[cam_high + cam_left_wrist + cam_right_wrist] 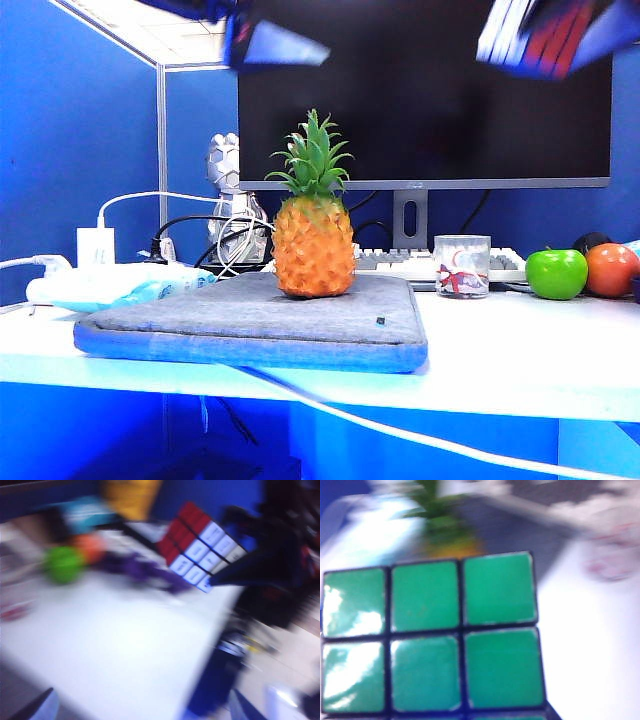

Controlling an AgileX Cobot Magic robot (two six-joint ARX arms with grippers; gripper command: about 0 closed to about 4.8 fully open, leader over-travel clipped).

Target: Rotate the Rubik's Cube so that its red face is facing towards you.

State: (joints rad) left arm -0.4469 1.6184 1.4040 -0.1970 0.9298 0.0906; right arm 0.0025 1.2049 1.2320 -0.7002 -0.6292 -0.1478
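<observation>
The Rubik's Cube [200,547] hangs in the air above the desk, and my right gripper [235,570] is shut on it, seen as a dark blur against the white side. The left wrist view shows its red face [182,530] next to that white side. Its green side [427,637] fills the right wrist view and hides that gripper's fingers. In the exterior view the cube [540,38] is a red and white blur at the top right. My left gripper [142,705] is open and holds nothing. It is blurred at the exterior view's top left [268,40], apart from the cube.
A toy pineapple [313,235] stands on a grey pad [250,330] mid-desk. A glass cup [462,265], a green apple [556,273] and an orange-red fruit [612,268] sit to the right. Behind are a monitor [420,90] and keyboard. A white cable [400,430] crosses the front edge.
</observation>
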